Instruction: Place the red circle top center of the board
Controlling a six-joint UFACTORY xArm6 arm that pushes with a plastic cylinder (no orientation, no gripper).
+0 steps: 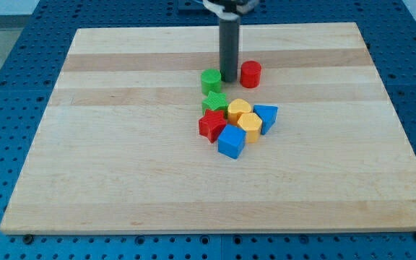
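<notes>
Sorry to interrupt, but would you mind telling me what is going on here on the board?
I'm a robot arm pushing blocks on a wooden board with a dark rod. My tip sits between the green cylinder and the red cylinder, close beside both. The red one belongs at the top centre; it lies a little below that. The other blocks cluster just below, near the middle.

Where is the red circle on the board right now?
The red circle block sits above the block cluster, just right of centre in the camera view, immediately right of my tip, with the green circle block on the tip's other side.
</notes>
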